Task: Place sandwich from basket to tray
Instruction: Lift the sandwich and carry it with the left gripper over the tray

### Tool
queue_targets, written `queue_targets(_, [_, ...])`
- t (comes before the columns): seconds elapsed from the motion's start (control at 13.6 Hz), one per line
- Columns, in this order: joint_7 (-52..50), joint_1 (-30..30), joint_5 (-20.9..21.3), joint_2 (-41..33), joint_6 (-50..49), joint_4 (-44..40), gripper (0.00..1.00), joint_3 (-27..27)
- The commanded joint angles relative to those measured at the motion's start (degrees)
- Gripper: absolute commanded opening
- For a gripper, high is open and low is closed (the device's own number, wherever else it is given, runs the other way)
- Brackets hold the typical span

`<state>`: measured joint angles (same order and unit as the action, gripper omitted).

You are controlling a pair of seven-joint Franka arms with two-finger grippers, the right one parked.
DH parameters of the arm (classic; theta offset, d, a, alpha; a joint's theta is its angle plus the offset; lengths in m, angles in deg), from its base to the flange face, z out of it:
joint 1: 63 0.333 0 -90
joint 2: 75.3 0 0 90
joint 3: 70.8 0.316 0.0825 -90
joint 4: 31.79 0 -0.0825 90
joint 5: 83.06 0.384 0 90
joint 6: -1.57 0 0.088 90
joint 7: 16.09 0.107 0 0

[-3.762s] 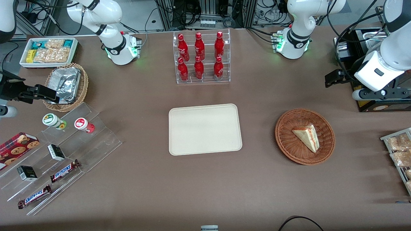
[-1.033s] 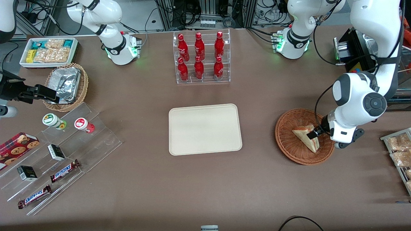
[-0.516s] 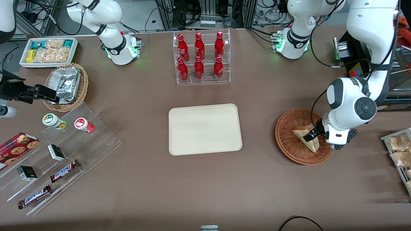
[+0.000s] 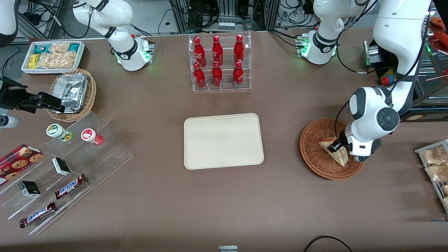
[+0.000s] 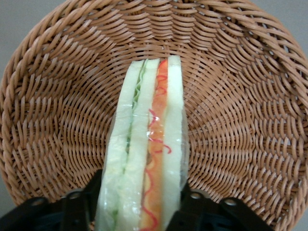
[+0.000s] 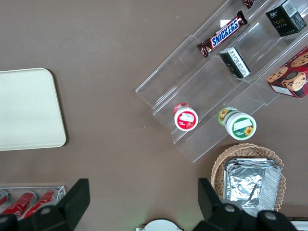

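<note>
The sandwich (image 4: 338, 157), a pale wedge with red, orange and green layers, lies in the reddish-brown wicker basket (image 4: 311, 154) toward the working arm's end of the table. My left gripper (image 4: 336, 145) is down in the basket at the sandwich. In the left wrist view the sandwich (image 5: 149, 144) stands on edge against the basket's weave (image 5: 57, 120), and the gripper (image 5: 142, 211) has a black finger (image 5: 82, 207) pressed against each flat side of it. The cream-beige tray (image 4: 224, 140) lies bare at the table's middle.
A clear rack of red bottles (image 4: 218, 63) stands farther from the camera than the tray. A wire rack of packaged snacks (image 4: 435, 164) sits at the table edge beside the basket. Stepped clear shelves with snacks (image 4: 63, 168) lie toward the parked arm's end.
The left arm came down from above the table edge to the basket, then slid a little farther over the sandwich; its fingers now flank the wedge. The sandwich has not moved.
</note>
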<state>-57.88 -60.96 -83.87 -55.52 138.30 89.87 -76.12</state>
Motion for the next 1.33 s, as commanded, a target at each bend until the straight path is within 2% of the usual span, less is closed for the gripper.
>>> queue_targets(0.0, [-0.05, -0.2, 0.54, -3.25, -5.39, -1.42, 0.0, -0.4])
queue_targets(0.37, [4.69, -0.28, 0.63, -6.51, -13.06, -4.68, 0.0, -3.81])
queue_targets(0.74, [4.61, -0.46, 1.51, -5.9, -13.24, -6.09, 0.0, -15.22])
queue_targets(0.89, [3.65, -3.69, 3.0, -4.85, -13.33, -7.66, 0.0, -17.8])
queue_targets(1.25, [1.09, -16.7, 3.36, 1.46, -13.24, -15.3, 0.0, -17.8])
